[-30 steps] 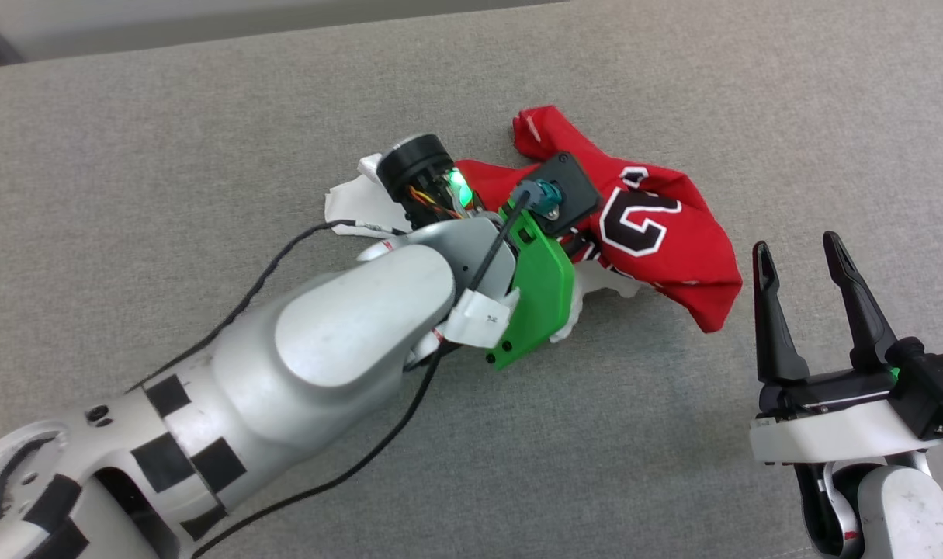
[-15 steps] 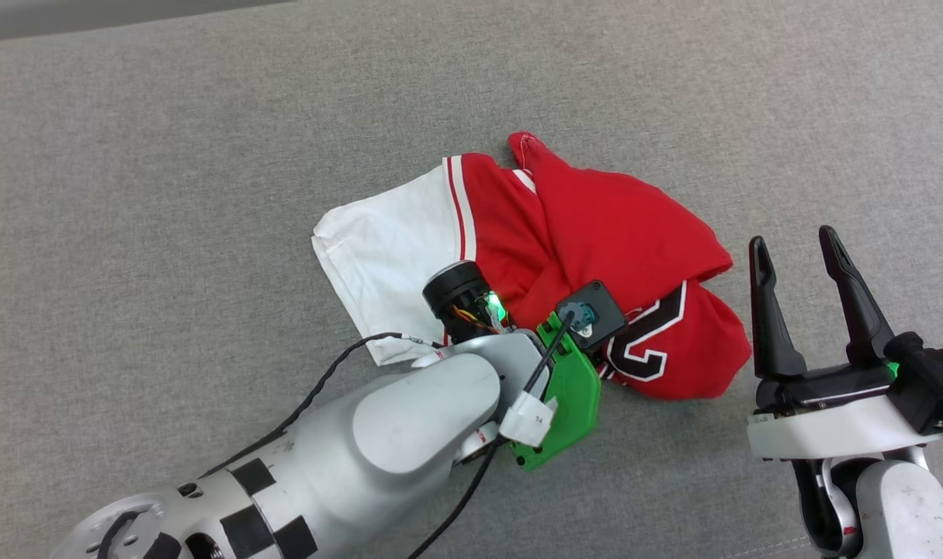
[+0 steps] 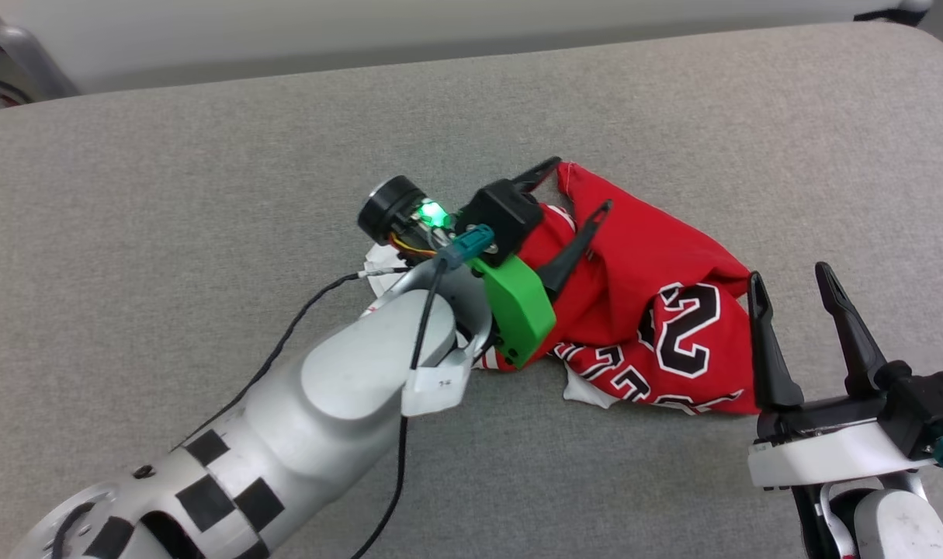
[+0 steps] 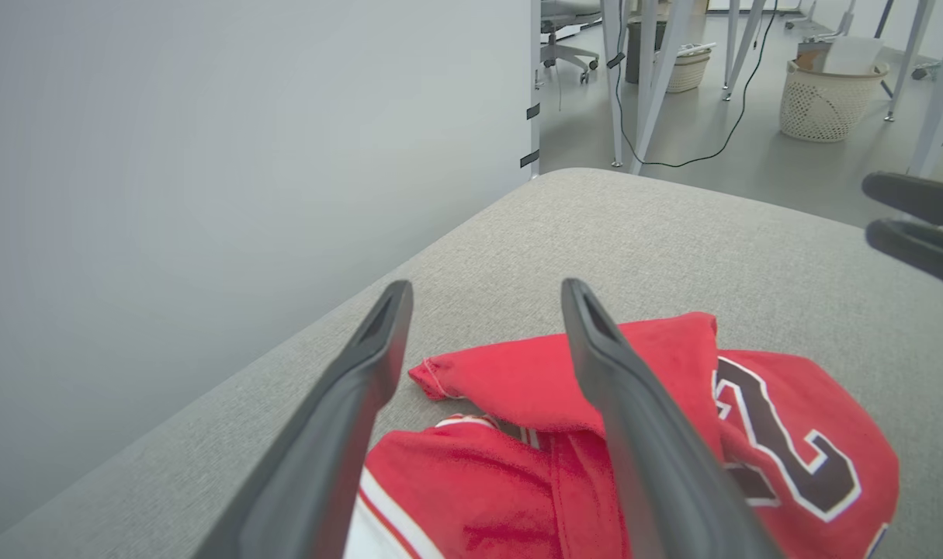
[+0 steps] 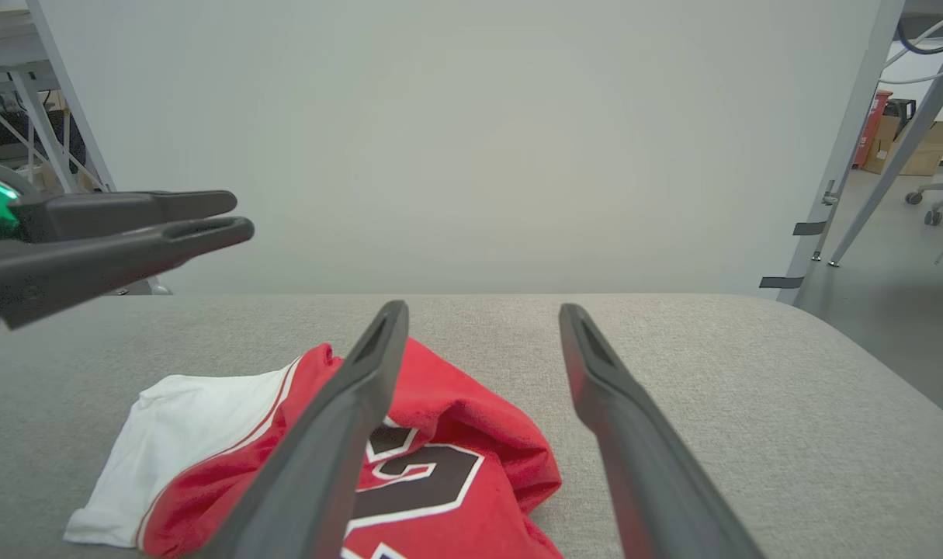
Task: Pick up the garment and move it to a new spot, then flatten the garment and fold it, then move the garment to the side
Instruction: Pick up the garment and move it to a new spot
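1. The garment (image 3: 650,256) (image 4: 518,380) (image 5: 455,419) lies in a crumpled heap on the grey fabric worktop (image 3: 207,171), right of its middle in the head view.
2. Its red body is bunched in folds, with a big black, white-outlined "2" facing up and striped lettering along its near edge. In the right wrist view a white sleeve (image 5: 184,419) with striped trim spreads flat at one end.
3. The left gripper (image 3: 580,184) (image 4: 487,289) (image 5: 238,215) hangs over the far end of the heap. Its two dark fingers are spread wide with nothing between them, and the right wrist view shows it clear above the cloth.
4. A green bracket (image 3: 521,310) sits on that wrist, a green light (image 3: 432,211) glows beside it, and a black cable (image 3: 285,341) runs along the arm.
5. The right gripper (image 3: 788,273) (image 5: 483,309) (image 4: 868,208) is just beside the heap's near right edge, fingers wide apart and empty.
6. A pale wall (image 5: 471,140) stands behind the worktop; pale baskets (image 4: 824,101) stand on the floor beyond.
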You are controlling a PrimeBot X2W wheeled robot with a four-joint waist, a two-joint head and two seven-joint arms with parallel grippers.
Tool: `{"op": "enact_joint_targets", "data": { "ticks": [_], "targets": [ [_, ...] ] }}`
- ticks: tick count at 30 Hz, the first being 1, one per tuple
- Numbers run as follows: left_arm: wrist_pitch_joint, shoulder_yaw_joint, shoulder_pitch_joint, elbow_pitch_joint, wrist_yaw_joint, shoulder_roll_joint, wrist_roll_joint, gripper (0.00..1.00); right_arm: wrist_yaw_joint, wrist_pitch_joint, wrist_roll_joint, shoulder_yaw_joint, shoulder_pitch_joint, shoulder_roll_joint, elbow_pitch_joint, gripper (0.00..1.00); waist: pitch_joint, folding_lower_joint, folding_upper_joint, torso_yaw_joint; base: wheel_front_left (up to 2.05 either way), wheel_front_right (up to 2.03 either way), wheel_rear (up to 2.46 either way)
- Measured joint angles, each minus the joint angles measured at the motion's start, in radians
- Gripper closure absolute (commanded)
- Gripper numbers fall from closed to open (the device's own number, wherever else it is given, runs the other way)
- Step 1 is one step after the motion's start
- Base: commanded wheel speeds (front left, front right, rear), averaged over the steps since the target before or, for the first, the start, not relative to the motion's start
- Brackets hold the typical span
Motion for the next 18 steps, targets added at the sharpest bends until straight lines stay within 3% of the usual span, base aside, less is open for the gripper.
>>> {"op": "enact_joint_targets", "data": {
  "ticks": [7,13,18],
  "targets": [
    [-0.03,0.14,0.108,-0.11,0.124,0.098,0.018,0.0,0.0,0.0,-0.018,-0.014,0.028,0.0,0.001,0.0,-0.047,0.0,0.0,0.062,0.0,0.0,0.0],
    [-0.03,0.374,0.292,-0.294,0.229,0.162,0.108,0.0,0.0,0.0,-0.021,-0.014,0.033,0.001,-0.001,0.0,-0.078,0.0,0.0,0.115,0.0,0.0,0.0],
    [-0.03,0.554,0.482,-0.386,0.262,0.172,0.173,0.0,0.0,0.0,-0.026,-0.015,0.038,0.002,0.0,0.0,-0.104,0.0,0.0,0.14,0.0,0.0,0.0]
  ]
}}
